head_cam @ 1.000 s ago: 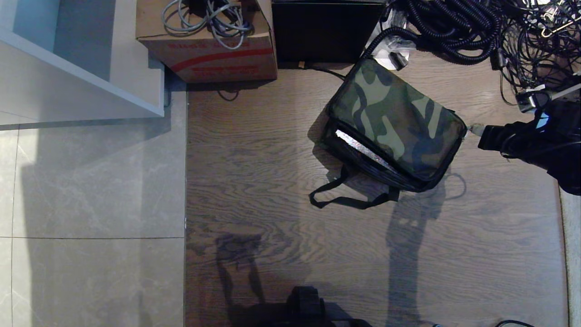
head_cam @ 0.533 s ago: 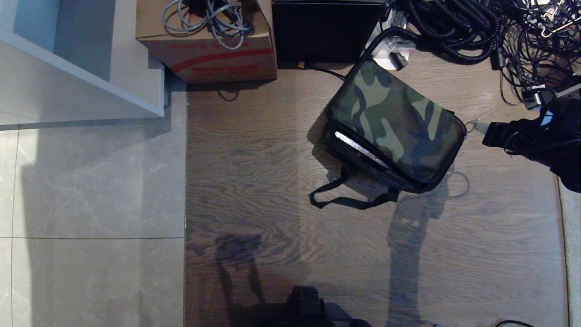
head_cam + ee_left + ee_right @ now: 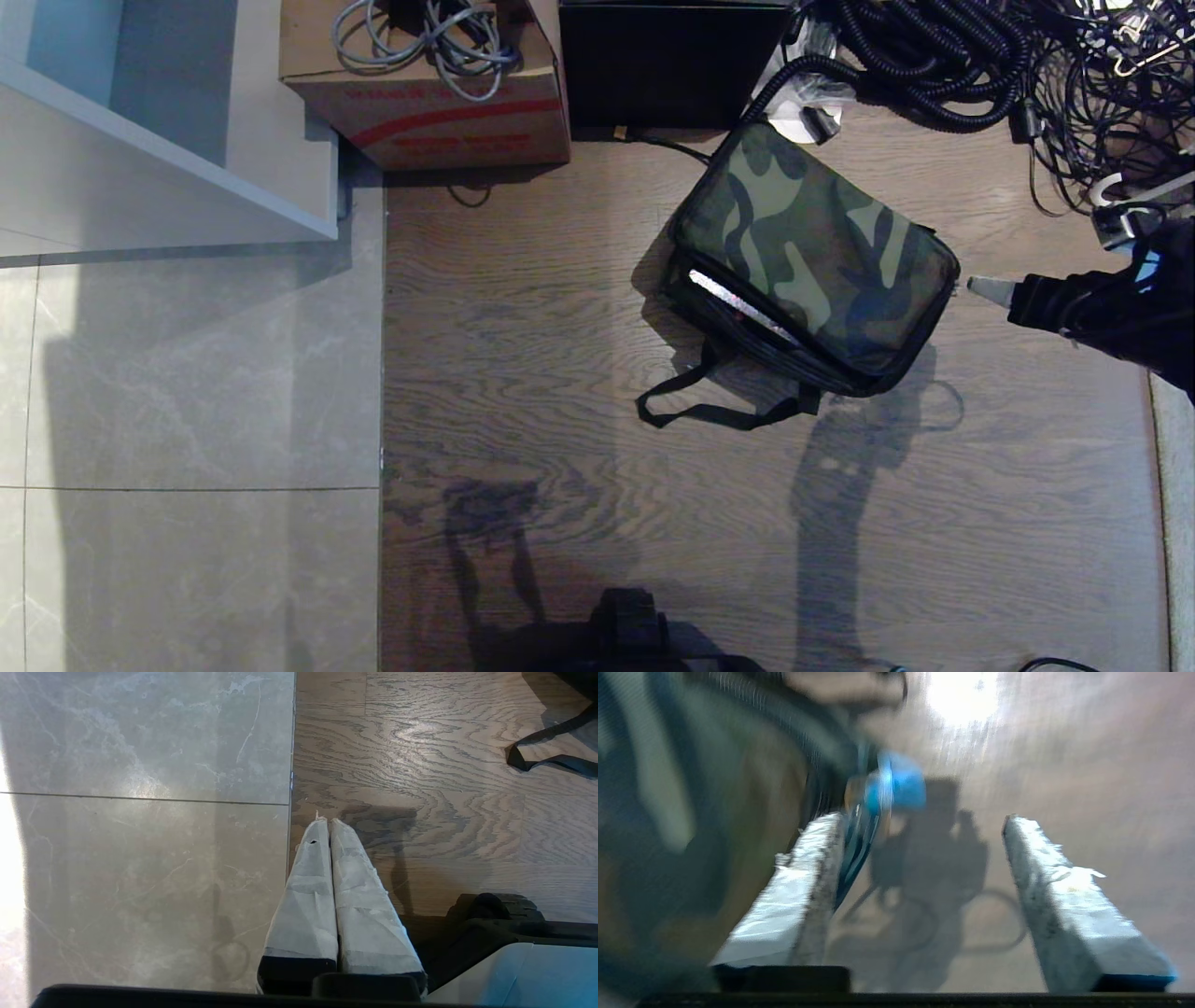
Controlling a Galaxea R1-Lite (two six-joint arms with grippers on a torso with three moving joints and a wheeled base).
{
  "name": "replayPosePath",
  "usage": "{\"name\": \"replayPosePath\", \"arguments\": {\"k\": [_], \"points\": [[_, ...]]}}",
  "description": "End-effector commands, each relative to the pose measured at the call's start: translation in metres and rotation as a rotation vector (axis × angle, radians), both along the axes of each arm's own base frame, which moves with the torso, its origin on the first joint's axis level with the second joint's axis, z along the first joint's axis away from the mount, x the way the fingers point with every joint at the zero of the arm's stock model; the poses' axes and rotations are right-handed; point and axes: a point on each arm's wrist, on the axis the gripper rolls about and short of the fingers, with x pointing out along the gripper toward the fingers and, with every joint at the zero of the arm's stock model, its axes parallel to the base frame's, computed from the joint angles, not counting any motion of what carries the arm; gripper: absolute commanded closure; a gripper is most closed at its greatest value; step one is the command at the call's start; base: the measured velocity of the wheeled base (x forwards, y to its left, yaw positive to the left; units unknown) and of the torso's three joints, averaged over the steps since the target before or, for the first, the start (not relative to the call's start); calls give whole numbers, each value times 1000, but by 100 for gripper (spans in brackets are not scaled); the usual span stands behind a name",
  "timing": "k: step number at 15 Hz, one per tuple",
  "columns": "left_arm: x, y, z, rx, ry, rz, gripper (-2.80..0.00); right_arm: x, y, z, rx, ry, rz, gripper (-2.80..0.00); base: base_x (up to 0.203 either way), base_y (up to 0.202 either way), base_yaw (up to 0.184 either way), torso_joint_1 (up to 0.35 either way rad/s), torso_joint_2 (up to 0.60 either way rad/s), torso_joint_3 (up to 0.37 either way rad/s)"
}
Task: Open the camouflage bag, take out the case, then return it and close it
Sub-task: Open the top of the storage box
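The camouflage bag (image 3: 812, 252) lies on the wood floor, its lid down, its black strap (image 3: 719, 415) trailing toward me. A glittery strip of the case (image 3: 738, 303) shows through a gap along the bag's near left side. My right gripper (image 3: 991, 291) hovers just right of the bag's right corner. In the right wrist view this gripper (image 3: 922, 820) is open and holds nothing. One finger (image 3: 803, 877) is beside the bag's edge (image 3: 714, 826) and a small blue tab (image 3: 896, 786). My left gripper (image 3: 328, 822) is shut and parked low over the tile-wood seam.
A red-striped cardboard box (image 3: 429, 103) with cables and a plain black box (image 3: 667, 65) stand behind the bag. A tangle of black cables (image 3: 980, 56) fills the far right. A white cabinet (image 3: 168, 121) stands at the far left. My base (image 3: 635, 635) is at the near edge.
My right gripper has opened, letting go at the bag's right corner, and drawn back slightly to the right and toward me. The bag stays put.
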Motion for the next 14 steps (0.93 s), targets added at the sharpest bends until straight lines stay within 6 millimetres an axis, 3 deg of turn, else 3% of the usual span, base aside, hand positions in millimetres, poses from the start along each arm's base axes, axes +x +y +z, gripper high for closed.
{"name": "replayPosePath", "arguments": {"k": [1, 4, 6, 9, 14], "points": [[0, 0, 0, 0, 0, 0, 0, -29, 11, 12, 78, 10, 25, -280, 0, 0, 0, 0, 0, 0], [0, 0, 0, 0, 0, 0, 0, -64, 37, 14, 308, 91, 107, -280, 0, 0, 0, 0, 0, 0], [0, 0, 0, 0, 0, 0, 0, -72, 64, 12, 461, 147, 168, -280, 0, 0, 0, 0, 0, 0], [0, 0, 0, 0, 0, 0, 0, -73, 95, 5, 537, 211, 251, -280, 0, 0, 0, 0, 0, 0], [0, 0, 0, -2, 0, 0, 0, -59, 104, -21, 549, 299, 249, -280, 0, 0, 0, 0, 0, 0]]}}
